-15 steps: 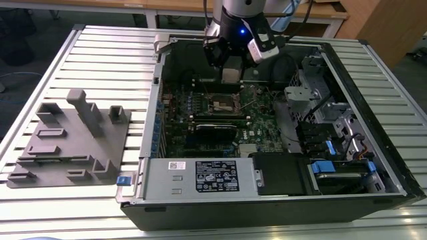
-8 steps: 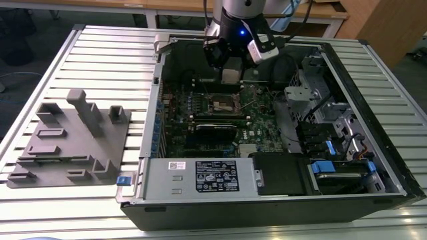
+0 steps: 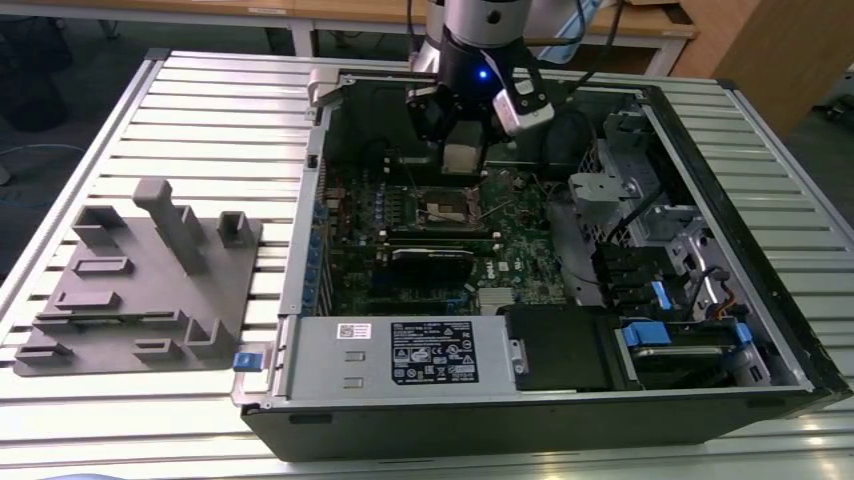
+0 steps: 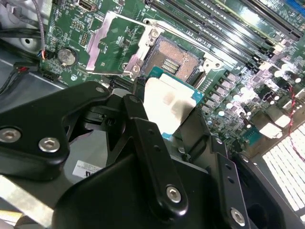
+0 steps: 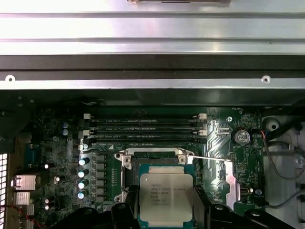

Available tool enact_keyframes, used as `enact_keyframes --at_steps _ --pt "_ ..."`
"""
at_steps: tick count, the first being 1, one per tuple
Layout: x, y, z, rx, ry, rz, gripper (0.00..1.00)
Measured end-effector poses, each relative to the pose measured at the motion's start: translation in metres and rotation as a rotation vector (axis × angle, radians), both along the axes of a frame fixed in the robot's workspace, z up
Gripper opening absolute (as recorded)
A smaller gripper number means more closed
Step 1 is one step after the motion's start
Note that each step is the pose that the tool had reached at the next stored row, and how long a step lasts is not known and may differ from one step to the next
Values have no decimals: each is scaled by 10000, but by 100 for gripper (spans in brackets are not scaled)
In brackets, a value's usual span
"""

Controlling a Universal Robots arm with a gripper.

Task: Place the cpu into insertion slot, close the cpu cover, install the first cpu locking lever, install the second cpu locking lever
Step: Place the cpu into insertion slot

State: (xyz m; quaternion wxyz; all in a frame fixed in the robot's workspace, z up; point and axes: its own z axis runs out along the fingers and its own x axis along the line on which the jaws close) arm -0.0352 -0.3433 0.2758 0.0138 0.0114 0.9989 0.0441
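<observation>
While your fingers [image 5: 204,212] clamp the cpu [image 5: 166,198] over the insertion slot [image 4: 174,59], any tilt or offset could crush its contacts.

Silver arm [image 3: 470,25], black gripper [image 4: 167,110].
Pale metal tube, a blue light [image 3: 478,72] glowing at the wrist, dark cables [image 3: 583,22] alongside; matte black link bars [image 4: 152,148] with silver hex-socket screws [image 4: 172,192] at the pivots.

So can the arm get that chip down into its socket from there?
Probably yes: the tool holds the cpu close above the insertion slot, whose cpu cover lies swung open aside, leaving the contacts bare.
</observation>
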Motion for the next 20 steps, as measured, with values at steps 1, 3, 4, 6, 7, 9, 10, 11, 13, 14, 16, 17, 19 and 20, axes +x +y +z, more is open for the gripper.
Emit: enact_keyframes --at_steps 1,3,4,6,7,9,10,11,13,14,16,17,19,20 --pt "0 0 -17 -1 0 0 54" --pt "-1 0 -53 -3 -1 -1 54" --pt "-1 0 -71 -3 -2 -1 54" --pt "-4 0 -109 -3 -3 -1 54" --pt "-4 0 -127 -5 -3 -1 54" --pt "-6 0 -160 -7 -2 0 54" --pt "-7 0 -173 -7 -3 0 54" --pt "-8 0 -183 -7 -4 0 54" --pt "-11 0 -194 -8 -3 1 54" --pt "-15 0 -199 -9 -3 0 54" --pt "-23 0 -207 -9 -3 1 54" --pt "-27 0 -213 -9 -3 1 54" --pt "-33 0 -242 -9 -3 1 54" --pt "-36 0 -261 -8 -3 2 54"
